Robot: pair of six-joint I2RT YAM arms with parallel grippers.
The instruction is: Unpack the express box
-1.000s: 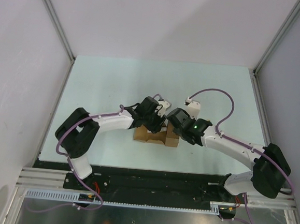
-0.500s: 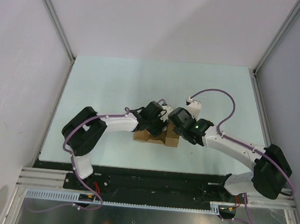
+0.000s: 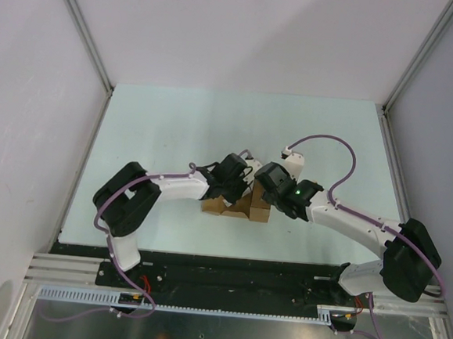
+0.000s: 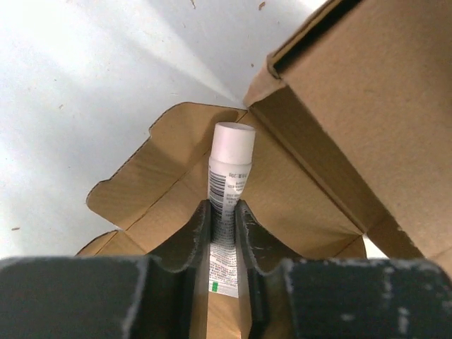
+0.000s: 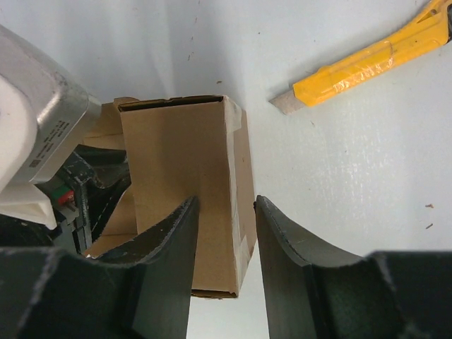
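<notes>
The pale table [image 3: 175,118] carries the express box [image 3: 235,209] toward its near edge, between the two arms, with its flaps spread open. The right gripper [image 5: 224,212] has its jaws partly closed on one upright cardboard wall of the box, and a yellow utility knife [image 5: 367,63] lies on the table nearby, apart from the box. The left gripper [image 4: 224,212] reaches into the open box, its jaws narrowed onto a white-capped tube [image 4: 232,152].
</notes>
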